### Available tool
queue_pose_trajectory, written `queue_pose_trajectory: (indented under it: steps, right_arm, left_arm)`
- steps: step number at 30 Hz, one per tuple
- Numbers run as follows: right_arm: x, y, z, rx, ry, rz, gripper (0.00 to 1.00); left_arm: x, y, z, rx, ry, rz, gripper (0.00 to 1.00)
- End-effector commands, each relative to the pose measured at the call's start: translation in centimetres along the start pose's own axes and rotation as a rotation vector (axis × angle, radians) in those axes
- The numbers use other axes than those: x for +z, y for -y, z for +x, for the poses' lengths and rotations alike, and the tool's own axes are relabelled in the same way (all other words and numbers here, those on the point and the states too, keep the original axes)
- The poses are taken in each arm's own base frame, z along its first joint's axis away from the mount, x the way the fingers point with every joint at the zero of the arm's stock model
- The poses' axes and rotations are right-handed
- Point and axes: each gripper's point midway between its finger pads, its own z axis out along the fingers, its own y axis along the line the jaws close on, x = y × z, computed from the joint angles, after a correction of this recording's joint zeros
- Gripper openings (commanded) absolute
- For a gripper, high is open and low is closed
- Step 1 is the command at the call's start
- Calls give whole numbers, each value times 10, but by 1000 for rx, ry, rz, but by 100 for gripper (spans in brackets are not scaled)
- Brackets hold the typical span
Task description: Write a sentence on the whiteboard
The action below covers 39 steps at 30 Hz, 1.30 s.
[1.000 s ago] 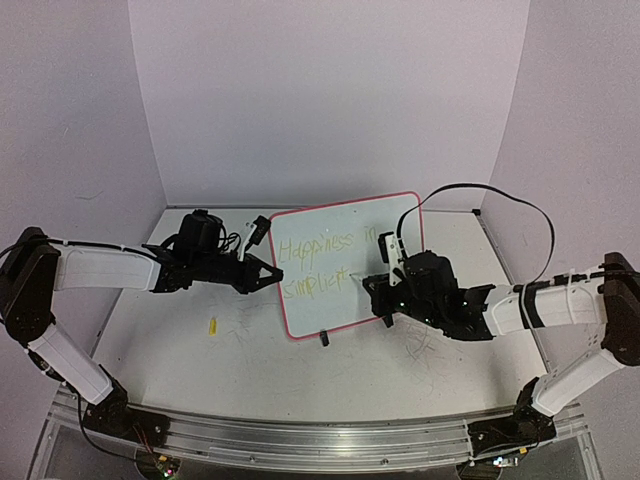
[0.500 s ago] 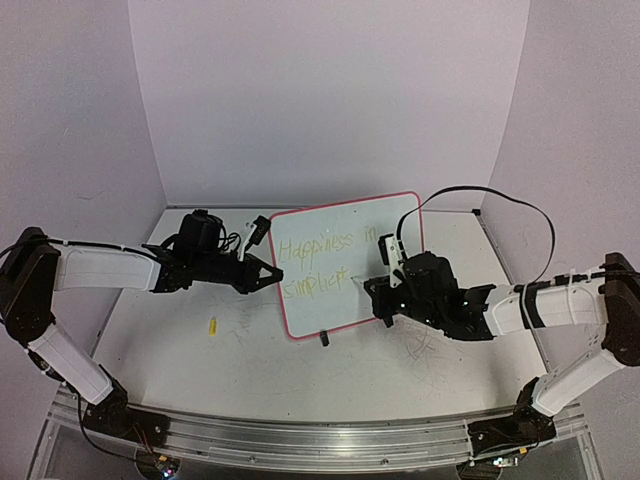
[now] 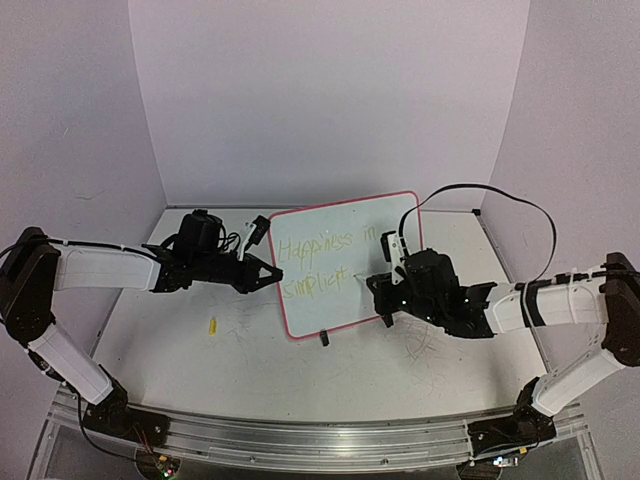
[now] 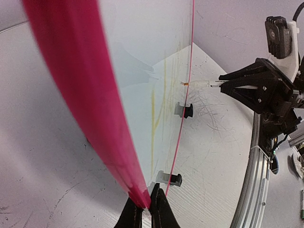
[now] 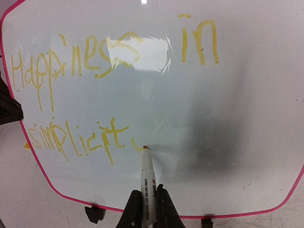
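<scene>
Whiteboard [image 3: 330,300] stands tilted mid-table. R gripper [image 5: 148,202] is clamped on the marker [image 5: 148,175], tip at the board just after "simplicit" in the sentence [image 5: 90,59] — prob touching, hard to tell. L gripper [image 4: 146,206] is pinched shut on the red rim [image 4: 80,85]. I'd keep pressure light w/ a short tail stroke — bottom rim is near, open white to the right.

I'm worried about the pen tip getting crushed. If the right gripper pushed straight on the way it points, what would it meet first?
The whiteboard: the marker held in the right gripper has its tip at the board face, at the end of the sentence, so hardly any travel seems left.
</scene>
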Motion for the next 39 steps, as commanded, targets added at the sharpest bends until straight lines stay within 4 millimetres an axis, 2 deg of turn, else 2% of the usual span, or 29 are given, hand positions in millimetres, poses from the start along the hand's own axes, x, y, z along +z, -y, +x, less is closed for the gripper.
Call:
queue_pose_trajectory:
  steps: [1, 8, 12, 21, 29, 33, 37, 39]
  right_arm:
    - [2, 10, -40, 14, 104, 56, 0]
    - [4, 6, -46, 7, 113, 43, 0]
    - [5, 6, -42, 8, 101, 37, 0]
    - [2, 11, -1, 22, 1, 20, 0]
    - [1, 11, 25, 22, -57, 12, 0]
    - [0, 5, 35, 12, -81, -8, 0]
    - [4, -6, 33, 8, -78, -31, 0]
    - [8, -12, 24, 15, -54, -43, 0]
  left_arm:
    - [0, -10, -3, 73, -15, -65, 0]
    - [0, -10, -3, 74, -16, -63, 0]
    - [0, -9, -3, 74, -16, -63, 0]
    - [1, -10, -3, 73, -18, -61, 0]
    - [2, -10, -1, 69, -22, -62, 0]
    - [2, -10, -2, 70, -21, -62, 0]
    - [2, -10, -2, 70, -22, -60, 0]
    - [2, -10, -2, 70, -21, -61, 0]
